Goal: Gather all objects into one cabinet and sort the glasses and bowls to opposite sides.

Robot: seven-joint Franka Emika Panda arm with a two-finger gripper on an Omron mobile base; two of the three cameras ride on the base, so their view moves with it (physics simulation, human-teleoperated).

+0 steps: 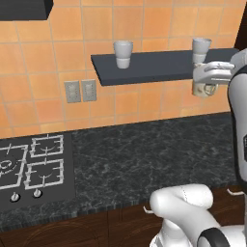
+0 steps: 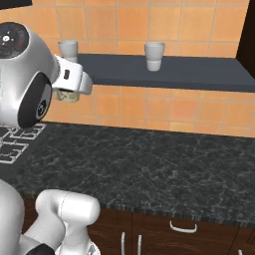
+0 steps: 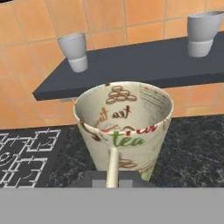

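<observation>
My gripper (image 3: 112, 175) is shut on the handle of a cream speckled cup (image 3: 124, 127) printed with "tea". One finger (image 3: 112, 166) sits on each side of the handle. I hold the cup (image 1: 205, 89) in the air, above the counter and just below the front edge of the thin dark grey slab shelf (image 1: 159, 67). From the right base view the cup (image 2: 67, 95) hangs under the hand. Two pale grey-white cups (image 1: 123, 54) (image 1: 201, 49) stand upright on that shelf, apart from each other. The bowl is out of view.
A black speckled counter (image 1: 144, 159) runs below, with a cooktop (image 1: 34, 166) at its left end. Orange tiles and two outlets (image 1: 80, 90) cover the wall. A dark brown panel (image 2: 247, 35) stands at the shelf's right end; I cannot tell whether it is the cabinet.
</observation>
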